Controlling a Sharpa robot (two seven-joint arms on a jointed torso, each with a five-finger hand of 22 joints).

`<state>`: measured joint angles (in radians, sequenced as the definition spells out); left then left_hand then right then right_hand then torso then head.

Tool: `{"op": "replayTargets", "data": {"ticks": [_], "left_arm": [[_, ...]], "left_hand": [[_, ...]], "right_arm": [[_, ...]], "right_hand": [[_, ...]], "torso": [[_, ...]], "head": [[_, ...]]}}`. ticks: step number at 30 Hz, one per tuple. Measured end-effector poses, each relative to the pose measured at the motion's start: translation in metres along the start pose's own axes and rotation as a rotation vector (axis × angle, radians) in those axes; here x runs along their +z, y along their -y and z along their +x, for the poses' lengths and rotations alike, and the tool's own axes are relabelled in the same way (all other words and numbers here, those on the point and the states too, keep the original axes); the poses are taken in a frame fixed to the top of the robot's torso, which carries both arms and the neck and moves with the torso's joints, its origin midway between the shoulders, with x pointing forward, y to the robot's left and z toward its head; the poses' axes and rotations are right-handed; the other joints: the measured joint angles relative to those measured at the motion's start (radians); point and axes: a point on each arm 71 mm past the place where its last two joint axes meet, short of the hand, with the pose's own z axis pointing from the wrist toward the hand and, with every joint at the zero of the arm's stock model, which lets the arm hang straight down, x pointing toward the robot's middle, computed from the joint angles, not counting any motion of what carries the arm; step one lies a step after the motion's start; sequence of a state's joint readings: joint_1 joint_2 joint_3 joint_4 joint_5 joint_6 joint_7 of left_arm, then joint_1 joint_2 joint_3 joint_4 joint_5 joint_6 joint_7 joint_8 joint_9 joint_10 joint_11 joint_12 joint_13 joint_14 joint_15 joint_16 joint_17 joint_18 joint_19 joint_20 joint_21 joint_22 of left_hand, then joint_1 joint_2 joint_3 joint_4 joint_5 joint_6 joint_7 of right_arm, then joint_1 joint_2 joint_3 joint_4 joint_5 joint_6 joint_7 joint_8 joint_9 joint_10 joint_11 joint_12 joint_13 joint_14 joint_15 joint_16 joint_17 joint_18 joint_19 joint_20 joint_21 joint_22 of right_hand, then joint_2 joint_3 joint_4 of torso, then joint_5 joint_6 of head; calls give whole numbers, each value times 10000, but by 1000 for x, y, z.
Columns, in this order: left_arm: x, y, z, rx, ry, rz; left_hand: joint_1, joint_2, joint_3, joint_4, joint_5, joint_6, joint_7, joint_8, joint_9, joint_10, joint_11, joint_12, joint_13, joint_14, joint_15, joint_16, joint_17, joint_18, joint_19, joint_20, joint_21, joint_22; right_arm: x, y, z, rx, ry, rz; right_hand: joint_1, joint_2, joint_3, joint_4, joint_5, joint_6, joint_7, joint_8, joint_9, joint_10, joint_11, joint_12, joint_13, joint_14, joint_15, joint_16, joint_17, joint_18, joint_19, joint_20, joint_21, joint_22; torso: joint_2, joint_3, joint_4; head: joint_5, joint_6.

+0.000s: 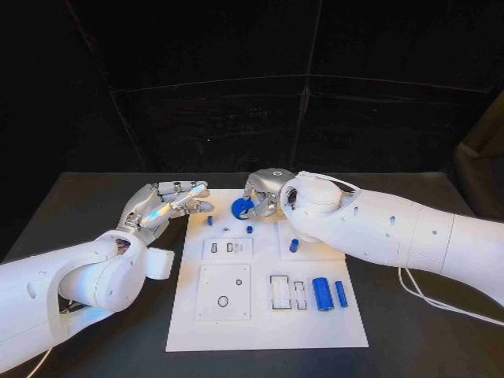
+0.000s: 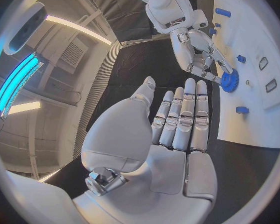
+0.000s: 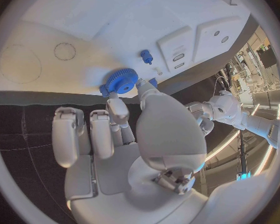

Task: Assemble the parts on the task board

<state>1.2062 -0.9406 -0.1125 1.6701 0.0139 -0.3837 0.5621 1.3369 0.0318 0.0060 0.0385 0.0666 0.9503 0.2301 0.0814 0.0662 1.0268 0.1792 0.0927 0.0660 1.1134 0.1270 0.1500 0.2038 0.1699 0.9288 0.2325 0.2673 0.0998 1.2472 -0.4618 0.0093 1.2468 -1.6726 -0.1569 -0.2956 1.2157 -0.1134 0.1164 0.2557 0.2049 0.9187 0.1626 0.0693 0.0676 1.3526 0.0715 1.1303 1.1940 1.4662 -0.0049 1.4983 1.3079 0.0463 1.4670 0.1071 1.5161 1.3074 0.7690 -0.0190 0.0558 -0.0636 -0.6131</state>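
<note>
Right hand (image 1: 266, 191) pinches blue gear (image 1: 242, 208) at board's (image 1: 195, 327) far edge. Left hand (image 1: 161, 203) open, fingers straight, just off board's far-left corner. Judgement: turn gear flat and lower it squarely. Small pegs (image 1: 249, 229) stand near; near-edge cylinders (image 1: 321, 294) well apart, surface around open.

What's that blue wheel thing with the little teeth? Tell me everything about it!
It is a blue gear, round with small teeth all round its edge, and it looks like plastic. The right hand pinches it between fingertips, holding it tilted at the far end of the white task board. In the head view the gear sits near that hand's fingers. The left hand, fingers straight, is nearby and does not touch it.
</note>
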Motion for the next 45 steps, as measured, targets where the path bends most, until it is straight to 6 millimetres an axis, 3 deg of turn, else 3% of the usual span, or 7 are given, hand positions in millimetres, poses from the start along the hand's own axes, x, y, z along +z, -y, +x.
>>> {"op": "replayTargets", "data": {"ticks": [3, 18, 22, 29, 34, 38, 45], "left_arm": [[0, 0, 0, -3, -7, 1], [0, 0, 0, 8, 8, -2], [0, 0, 0, 8, 9, -3], [0, 0, -3, 34, 59, -6], [0, 0, -5, 54, 94, -6], [0, 0, -5, 62, 102, -6], [3, -1, -5, 64, 87, -2]], "left_hand": [[0, 0, 0, 0, 0, 0, 0, 0, 0, -13, 13, 0, 0, 0, 0, 1, 0, 0, 0, 0, 0, 1], [0, 0, -1, -56, 0, 0, 0, 0, 0, -13, 13, 0, 2, 0, 0, 1, -1, 0, 0, 0, 0, -10], [0, 0, -1, -56, 0, 0, 0, 0, 0, -13, 13, 0, 2, 0, 0, 1, -2, 0, 0, 0, 0, -10], [0, 0, -1, -56, 0, 0, 0, 0, 0, -13, 13, 0, 3, 0, 0, 1, -1, -1, 0, 0, 0, -9], [39, 39, 16, -73, 0, 0, 0, 0, 0, -13, 13, 0, 3, 0, 0, 1, 10, -1, 0, 0, 0, -12], [39, 39, 14, -126, 0, 0, 0, 0, 0, -13, 13, 0, 4, 0, 0, -38, 33, -2, 0, 0, 0, -21], [77, 77, 13, -126, 0, 0, 0, 0, 0, -13, 13, 0, 4, 0, 0, -38, 42, -2, 0, 0, 0, -20]], "right_arm": [[0, 0, 0, 46, -50, 1], [-3, 6, 0, 228, -54, 80], [-9, 12, -3, 451, 403, 0], [-43, 55, -16, 1544, 1658, -269], [-75, 108, -21, 2477, 1940, 24], [-93, 143, -23, 2934, 2069, 376], [-105, 173, -23, 3308, 2129, 586]], "right_hand": [[-81, 8, -184, 117, 243, -55, 55, 0, -6, 0, 0, 27, 23, -14, 15, 0, 0, 0, 1, 1, 0, 0], [-111, 52, -291, 132, 370, -86, 26, 0, -5, 35, 36, 193, 171, -14, 14, 47, -2, 1, 1, 0, 8, 0], [116, 274, -417, 6, 630, 115, -42, 0, 23, 200, -21, 478, 391, -14, 14, 50, -2, 1, 1, 0, 41, 0], [811, 282, -463, -432, 561, 219, -109, 0, 27, 232, -53, 533, 438, -14, 14, 48, -3, 0, 1, 0, 41, -1], [1327, 137, -481, -870, 510, 294, -100, 0, 26, 83, -86, 259, 264, -14, 14, -93, -3, -1, -63, -19, -40, 7], [1612, 25, -545, -1123, 510, 294, -100, 0, 12, 12, -90, 154, 165, -14, 14, -95, -4, 0, -93, -18, -99, 7], [1780, -7, -568, -1259, 510, 294, -100, 0, 8, 13, -90, 105, 113, -14, 14, -95, -4, -1, -93, -18, -99, 6]], "torso": [[0, 0, 0], [0, 0, 1], [0, 0, 8], [-12, 7, -11], [-26, 8, -61], [-26, 37, -112], [-12, 64, -123]], "head": [[-16, 0], [-19, -37], [-36, -33], [-19, 25], [-27, 83], [-50, 136], [-214, 157]]}}
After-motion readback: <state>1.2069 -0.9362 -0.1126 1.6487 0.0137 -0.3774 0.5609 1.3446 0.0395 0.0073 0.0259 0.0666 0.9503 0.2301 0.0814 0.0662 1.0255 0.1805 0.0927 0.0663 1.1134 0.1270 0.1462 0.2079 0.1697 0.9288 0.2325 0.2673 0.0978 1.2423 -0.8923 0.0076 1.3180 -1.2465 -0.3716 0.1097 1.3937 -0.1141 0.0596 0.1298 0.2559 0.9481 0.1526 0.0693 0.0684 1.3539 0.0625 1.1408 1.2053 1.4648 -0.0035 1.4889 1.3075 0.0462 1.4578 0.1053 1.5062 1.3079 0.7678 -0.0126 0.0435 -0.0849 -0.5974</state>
